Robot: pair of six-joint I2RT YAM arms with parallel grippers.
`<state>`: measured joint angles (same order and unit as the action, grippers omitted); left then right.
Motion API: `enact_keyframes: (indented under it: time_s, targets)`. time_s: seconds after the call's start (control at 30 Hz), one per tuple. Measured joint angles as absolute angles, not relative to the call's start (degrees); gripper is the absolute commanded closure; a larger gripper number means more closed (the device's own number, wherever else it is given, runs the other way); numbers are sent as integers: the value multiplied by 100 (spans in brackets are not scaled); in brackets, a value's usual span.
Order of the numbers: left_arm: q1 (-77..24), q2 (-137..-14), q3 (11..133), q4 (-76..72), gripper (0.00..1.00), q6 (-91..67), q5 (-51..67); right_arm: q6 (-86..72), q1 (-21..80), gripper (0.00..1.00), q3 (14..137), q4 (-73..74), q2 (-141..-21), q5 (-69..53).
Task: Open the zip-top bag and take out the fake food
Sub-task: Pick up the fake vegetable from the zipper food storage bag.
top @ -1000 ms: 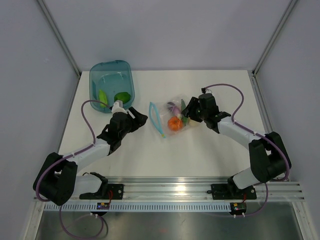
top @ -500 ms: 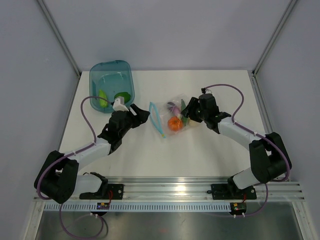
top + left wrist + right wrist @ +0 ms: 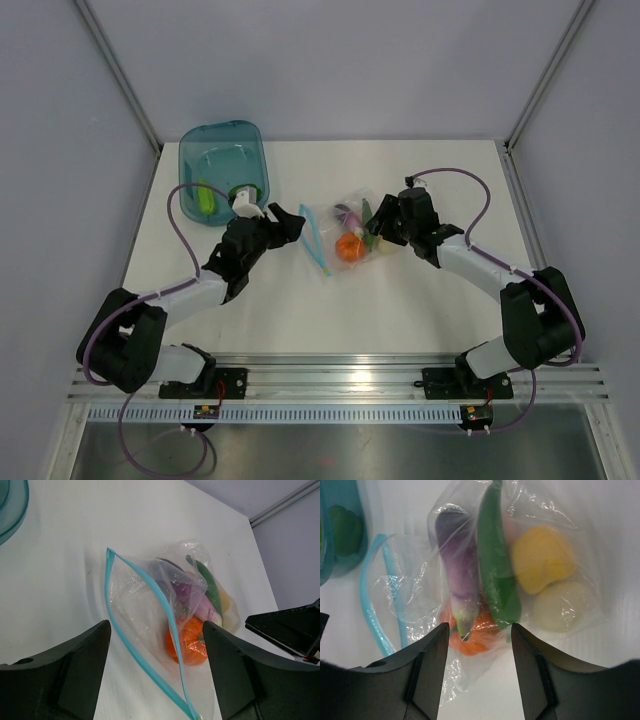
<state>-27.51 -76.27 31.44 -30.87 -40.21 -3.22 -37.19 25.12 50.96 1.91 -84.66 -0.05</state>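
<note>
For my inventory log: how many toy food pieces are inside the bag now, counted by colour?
Purple eggplant: 1
Green pod: 1
Orange tomato: 1
Yellow lemon: 1
White egg: 1
Pinkish piece: 1
Total in bag: at least 6

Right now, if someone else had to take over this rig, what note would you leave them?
Left hand: open, empty, just left of the bag's mouth.
Right hand: open, at the bag's closed end; no grip visible.
Bag: lying mid-table, blue zip strip parted, mouth toward the left hand.
Inside it: eggplant, green pod, tomato, lemon, egg, a pinkish piece.
Tub, back left, holds two green pieces.
Done: bag opened.
Left: take the pieces out of the bag.
</note>
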Motion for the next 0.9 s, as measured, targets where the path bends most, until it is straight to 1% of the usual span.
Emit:
enact_keyframes:
  time_s: [0.13, 0.47, 0.63, 0.73, 0.8, 0.9]
  targets:
    - [-2912, -7856, 3258, -3310, 22, -3889, -307, -3658, 2512, 40, 5148, 471, -8475, 259]
    - [-3717, -8726, 4053, -3308, 23, -3485, -318, -3496, 2512, 40, 5321, 777, -8543, 932]
    - [-3719, -8901, 4093, -3100, 23, -3468, -523, -3404, 2491, 36, 5439, 875, -8715, 1181]
    - [-3717, -8892, 4088, -3013, 23, -3465, -714, -3387, 2432, 31, 5478, 908, -8851, 1210]
    - [-3717, -8855, 4069, -3000, 23, -3452, -810, -3387, 2386, 31, 5483, 915, -8912, 1243]
    - [-3717, -8783, 4066, -3000, 23, -3448, -956, -3393, 2314, 27, 5483, 930, -8969, 1256]
